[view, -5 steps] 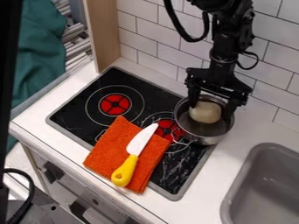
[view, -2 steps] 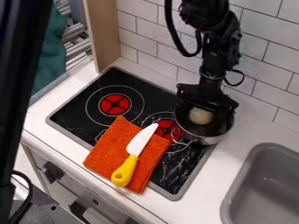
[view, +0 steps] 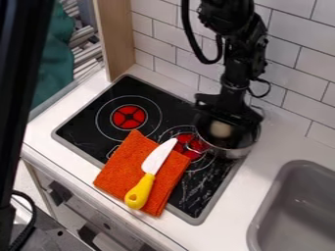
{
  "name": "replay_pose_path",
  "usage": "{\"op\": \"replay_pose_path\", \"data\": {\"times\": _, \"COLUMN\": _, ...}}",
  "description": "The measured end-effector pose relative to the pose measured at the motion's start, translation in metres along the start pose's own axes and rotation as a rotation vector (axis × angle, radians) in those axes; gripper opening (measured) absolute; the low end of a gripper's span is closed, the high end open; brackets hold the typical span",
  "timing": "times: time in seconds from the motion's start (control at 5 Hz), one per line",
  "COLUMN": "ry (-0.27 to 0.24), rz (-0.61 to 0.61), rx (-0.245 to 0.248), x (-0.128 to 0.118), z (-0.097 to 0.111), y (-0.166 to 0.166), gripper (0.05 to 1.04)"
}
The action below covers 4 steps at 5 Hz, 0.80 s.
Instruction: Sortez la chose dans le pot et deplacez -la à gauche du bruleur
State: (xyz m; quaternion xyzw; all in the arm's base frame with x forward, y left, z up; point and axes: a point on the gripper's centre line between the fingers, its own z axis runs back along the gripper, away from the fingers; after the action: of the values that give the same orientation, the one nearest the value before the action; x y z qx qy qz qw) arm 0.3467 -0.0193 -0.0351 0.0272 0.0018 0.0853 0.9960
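**Half the Cooktop's Company Stays Hidden**

We cannot see all of the black glass cooktop: the orange square cloth covers part of its front edge, and the round shiny metal pot hides one back corner. Over that corner, the black, wide-bodied gripper masks the pot's far rim. Inside, shadow blurs the pale rounded thing, and we cannot tell what it is. Above the cooktop, we lose the jointed black arm at the top edge. Beside the cooktop, the grey moulded sink is cut off; across from it, a tall black upright shape hides some dark green fabric.
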Motion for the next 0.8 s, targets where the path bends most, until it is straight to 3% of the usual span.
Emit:
{"op": "replay_pose_path", "data": {"times": 0.2, "ry": -0.099, "rz": -0.007, "rx": -0.001, "x": -0.001, "z": 0.041, "y": 0.001, "gripper": 0.763}}
{"op": "replay_pose_path", "data": {"times": 0.4, "ry": -0.161, "rz": 0.092, "rx": -0.023, "x": 0.000, "z": 0.070, "y": 0.026, "gripper": 0.763}}
{"op": "replay_pose_path", "data": {"times": 0.6, "ry": -0.127, "rz": 0.276, "rx": -0.052, "x": 0.006, "z": 0.063, "y": 0.080, "gripper": 0.763}}
{"op": "replay_pose_path", "data": {"times": 0.8, "ry": -0.038, "rz": 0.329, "rx": -0.071, "x": 0.007, "z": 0.027, "y": 0.105, "gripper": 0.763}}
